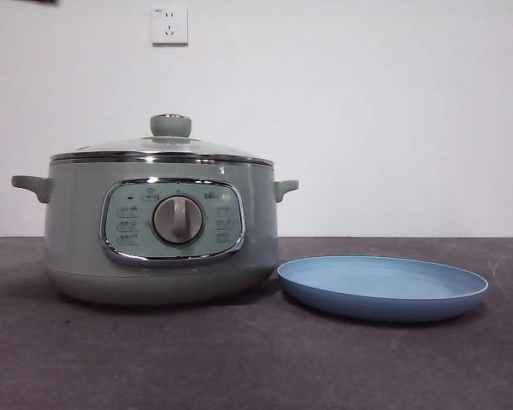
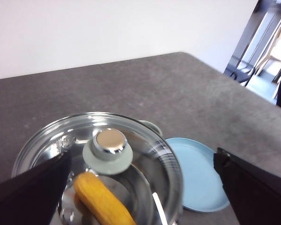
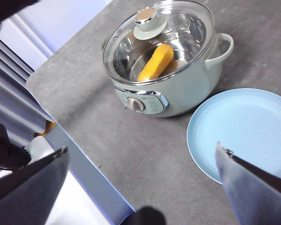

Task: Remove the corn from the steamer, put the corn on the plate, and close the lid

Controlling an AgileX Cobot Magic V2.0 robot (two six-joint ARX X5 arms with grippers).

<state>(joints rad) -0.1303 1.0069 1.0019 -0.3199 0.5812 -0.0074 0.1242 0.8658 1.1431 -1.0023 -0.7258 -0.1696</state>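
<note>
From the front, the steamer [image 1: 161,235] stands on the dark table [image 1: 256,359] with the lid [image 1: 162,149] shut on it, and the plate [image 1: 382,288] lies bare just beside it, neither gripper in sight. The left wrist view has the left gripper [image 2: 140,187] above the lid, jaws spread wide and empty; the corn [image 2: 103,200] lies inside under the glass. The right wrist view shows the right gripper [image 3: 140,183] high over the table near the plate, jaws also parted and holding nothing.

The lid [image 3: 155,37] sits shut on the steamer [image 1: 162,231], blocking the corn [image 3: 157,62] inside. Open air above its knob [image 1: 170,125] and above the plate [image 1: 382,287] beside it.
</note>
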